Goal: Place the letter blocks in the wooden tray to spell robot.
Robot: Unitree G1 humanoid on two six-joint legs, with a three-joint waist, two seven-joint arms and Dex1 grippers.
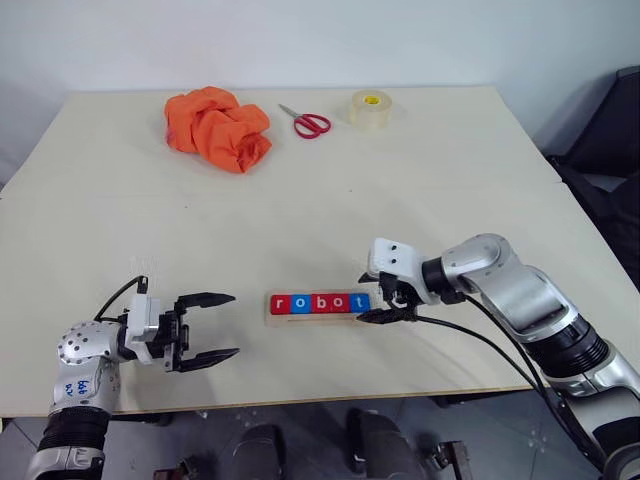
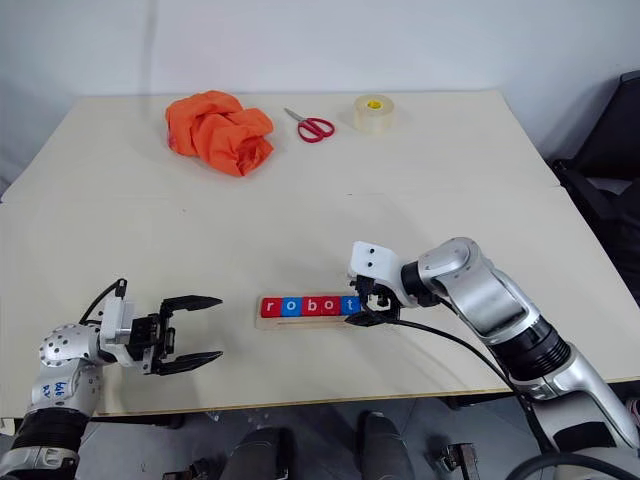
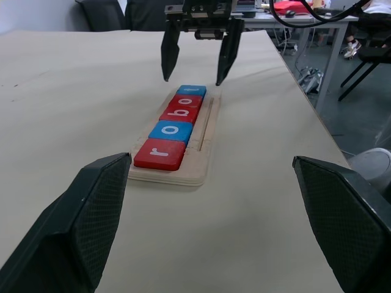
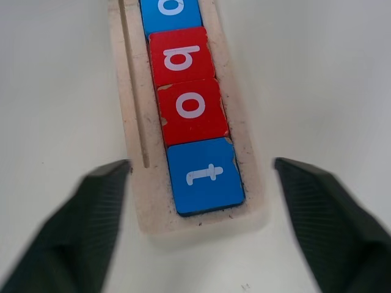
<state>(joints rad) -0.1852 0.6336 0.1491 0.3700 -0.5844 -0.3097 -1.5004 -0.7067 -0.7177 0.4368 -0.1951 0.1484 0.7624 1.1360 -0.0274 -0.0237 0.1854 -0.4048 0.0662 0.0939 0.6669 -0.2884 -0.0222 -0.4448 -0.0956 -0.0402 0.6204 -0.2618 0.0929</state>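
Note:
Five letter blocks (image 1: 320, 303) lie in a row in the wooden tray (image 3: 205, 131) near the table's front edge, reading r, o, b, o, t: red, blue, red, red, blue. My right gripper (image 1: 372, 298) stands open at the tray's right end, pointing down and left. Its fingers (image 4: 91, 207) straddle the tray on either side of the blue t block (image 4: 205, 176) without touching it. My left gripper (image 1: 234, 324) is open and empty, level with the table, a short way left of the tray and pointing at the red r block (image 3: 160, 153).
A crumpled orange cloth (image 1: 218, 128), red-handled scissors (image 1: 311, 122) and a roll of clear tape (image 1: 370, 108) lie at the far side of the table. A dark chair (image 1: 612, 150) stands off the table's right edge.

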